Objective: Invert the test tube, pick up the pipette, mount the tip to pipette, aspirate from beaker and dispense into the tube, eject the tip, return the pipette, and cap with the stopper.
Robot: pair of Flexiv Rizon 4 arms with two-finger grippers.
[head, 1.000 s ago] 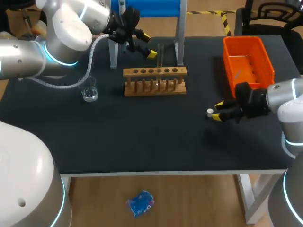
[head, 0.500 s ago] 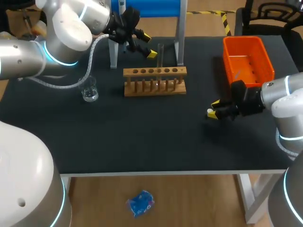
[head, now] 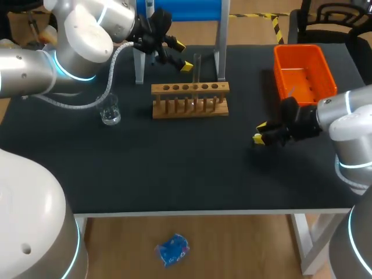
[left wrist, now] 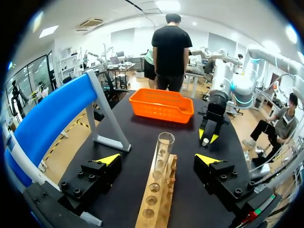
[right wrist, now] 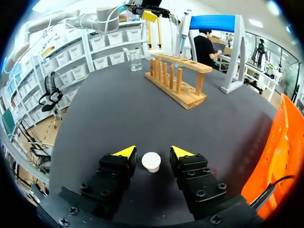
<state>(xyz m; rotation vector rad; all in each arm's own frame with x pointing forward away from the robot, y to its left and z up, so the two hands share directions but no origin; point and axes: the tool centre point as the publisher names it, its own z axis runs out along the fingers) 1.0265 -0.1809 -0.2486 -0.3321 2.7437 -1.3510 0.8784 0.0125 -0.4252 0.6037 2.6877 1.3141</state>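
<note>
**Right end effector (head: 259, 132) now straddles the stopper**

Over the last second I have slid my right arm away from the right edge of the desk (head: 174, 168), toward the middle. A second ago the stopper (right wrist: 151, 162) lay just ahead of my yellow tips. Now it sits on the desk between them, and from above it is mostly hidden by the fingers. The fingers are spread, with a gap showing on each side of the white cap, so I am not gripping it yet. It rests near the orange bin (head: 325, 70), between the bin and the wooden rack (head: 190, 99).

My left end effector (head: 183, 56) has not moved. It hangs by the far edge with its fingers spread short of the test tube (left wrist: 163, 152), which stands upright in the rack, and it is not touching the glass. The pipette (right wrist: 184, 26) appears to hang on the blue stand (head: 186, 9), and the beaker (head: 109, 110) stands near the left edge.

I judge that only the capping is left. The next move is to close on the stopper squarely, because it is small and round and an uneven pinch could flick it away.
</note>
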